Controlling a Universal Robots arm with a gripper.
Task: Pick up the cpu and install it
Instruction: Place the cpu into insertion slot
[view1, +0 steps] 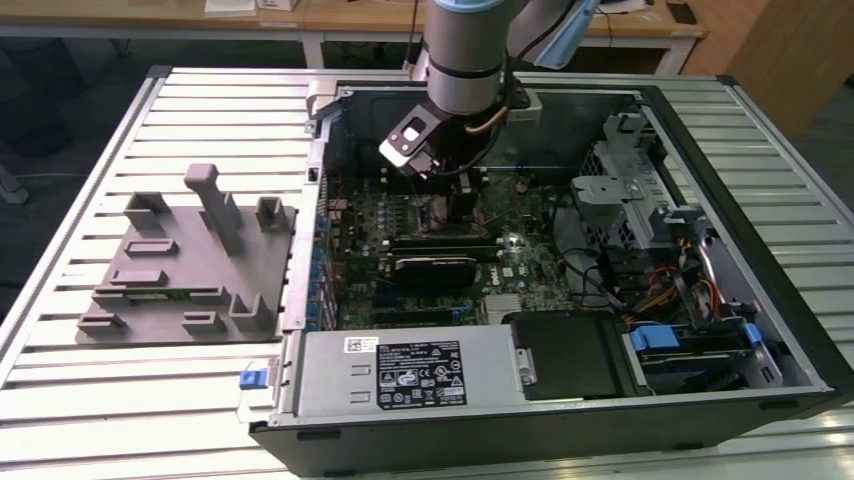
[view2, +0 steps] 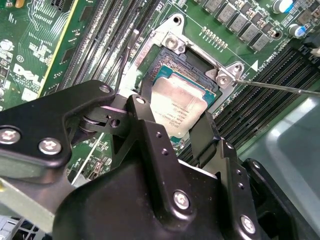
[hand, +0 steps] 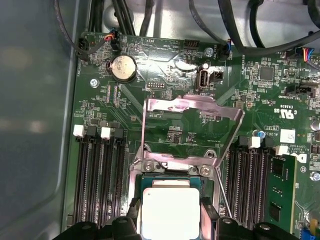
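Second wrist view puts the cpu (view2: 180, 100) at centre frame, held just above the dark socket (view2: 167, 65) on the green motherboard (view2: 45, 45). The pincer (view2: 174, 117) is closed on it: one black finger (view2: 142, 112) sits against one edge of the chip and the other against the opposite edge, leaving the silver top bare between them. The chip has not yet settled into the socket.

First wrist view has the same chip at bottom centre, with the hinged metal load plate (hand: 190, 120) swung open just above it in the frame and the thin lever rod (hand: 224, 197) slanting at lower right. In the exterior view the arm reaches down into the open computer case (view1: 561, 400) at upper centre. The grey holder block (view1: 187, 270) stands well apart at left on the slatted table (view1: 147, 420).

By my judgement the chip is light, thin and quite stiff, so it should not bend under a gentle squeeze. Its polished metal top looks slippery and gives little purchase. The underside and the socket contacts are likely delicate, so tilting or dragging is a risk. The two opposite rim edges, where the fingers are now, seem the right place to hold it, with light pressure and the chip kept flat.
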